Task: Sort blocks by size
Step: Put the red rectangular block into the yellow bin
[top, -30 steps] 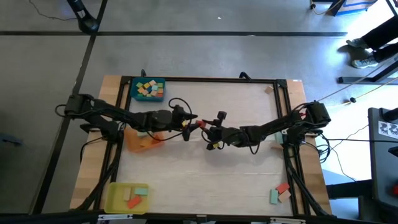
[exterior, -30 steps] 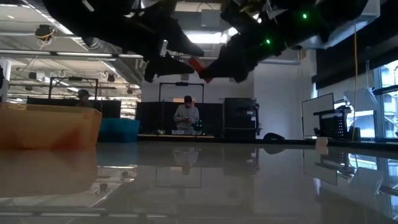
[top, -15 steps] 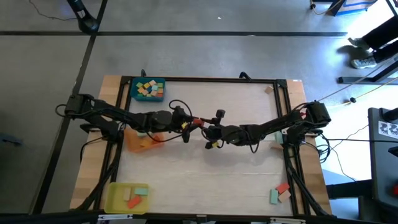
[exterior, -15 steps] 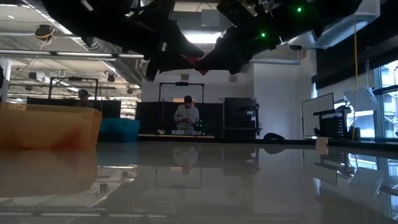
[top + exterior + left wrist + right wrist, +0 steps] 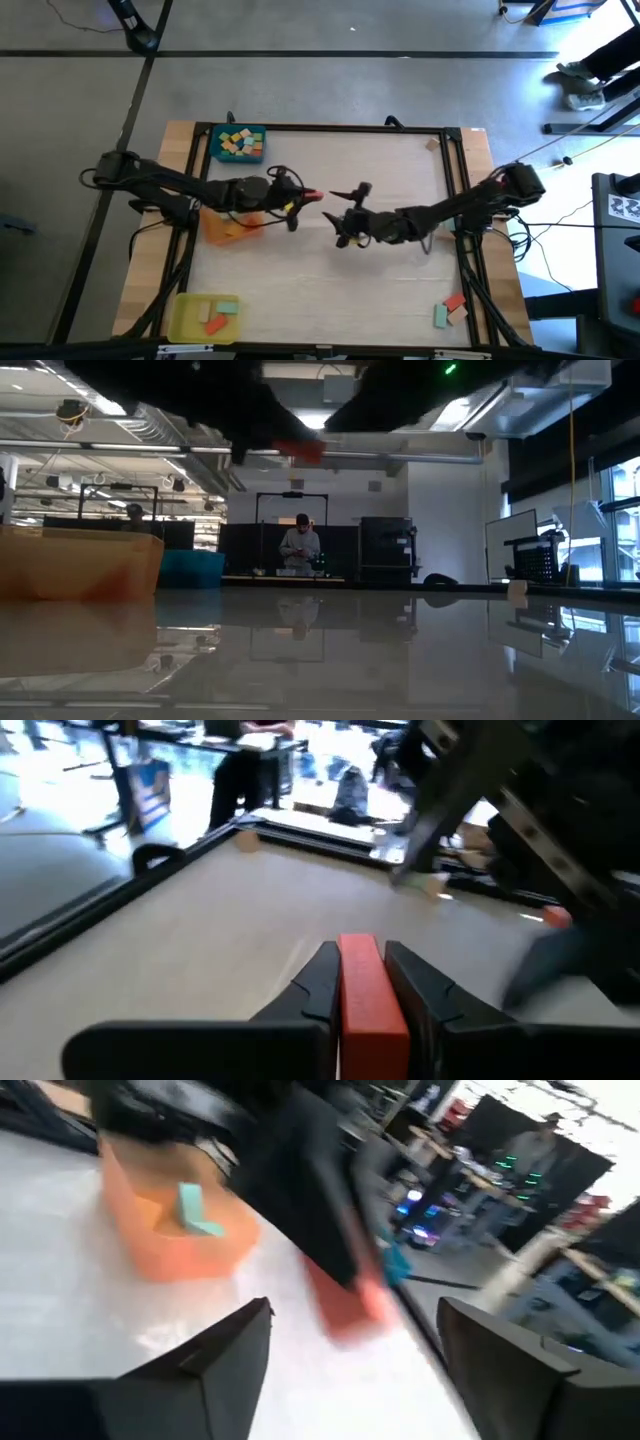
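We see the left end effector (image 5: 365, 990) pinching a red block (image 5: 368, 995) between its fingers, lifted clear above mid-counter (image 5: 400, 290), probably so it can travel to a tray. The orange tray (image 5: 228, 226) lies at about 8 o'clock from it, just beside the left arm, which reaches in horizontally from 9 o'clock. The right end effector (image 5: 343, 228) sits at 4 o'clock from the block, fingers spread and empty, its arm stretched high from 3 o'clock.
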Motion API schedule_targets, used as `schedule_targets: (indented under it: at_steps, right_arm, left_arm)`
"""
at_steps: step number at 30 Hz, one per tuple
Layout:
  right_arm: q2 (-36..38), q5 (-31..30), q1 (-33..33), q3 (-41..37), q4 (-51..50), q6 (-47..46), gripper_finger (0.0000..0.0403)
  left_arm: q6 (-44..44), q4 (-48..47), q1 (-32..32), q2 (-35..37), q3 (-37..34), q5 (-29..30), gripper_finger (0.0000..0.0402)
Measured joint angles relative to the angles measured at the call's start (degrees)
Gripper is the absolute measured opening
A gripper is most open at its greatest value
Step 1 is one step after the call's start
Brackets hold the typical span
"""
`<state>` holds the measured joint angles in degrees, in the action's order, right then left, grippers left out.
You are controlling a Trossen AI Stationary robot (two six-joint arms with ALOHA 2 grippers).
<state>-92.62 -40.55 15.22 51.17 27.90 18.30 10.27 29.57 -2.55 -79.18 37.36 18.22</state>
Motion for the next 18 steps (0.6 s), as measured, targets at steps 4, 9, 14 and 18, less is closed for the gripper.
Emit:
schedule_targets:
  at_steps: [4,9,14,18]
  right_arm:
    - [5.38,-8.52,3.92,0.01,-9.92,-0.49,0.0295]
    - [9.10,-4.86,7.16,-0.01,-22.07,-11.58,0.0293]
    - [8.08,1.70,6.92,-0.06,-27.35,-20.10,0.0284]
    - [6.65,2.22,5.82,-0.14,-29.09,-22.61,0.0280]
  left_arm:
    - [-0.43,-11.28,-2.55,7.46,0.09,-0.25,0.0041]
    - [-0.15,-28.56,-7.19,17.32,0.50,-0.35,0.0045]
    - [5.20,-49.30,-12.56,24.06,4.82,-0.36,0.0042]
    - [10.75,-61.17,-18.24,25.42,9.07,-0.50,0.0044]
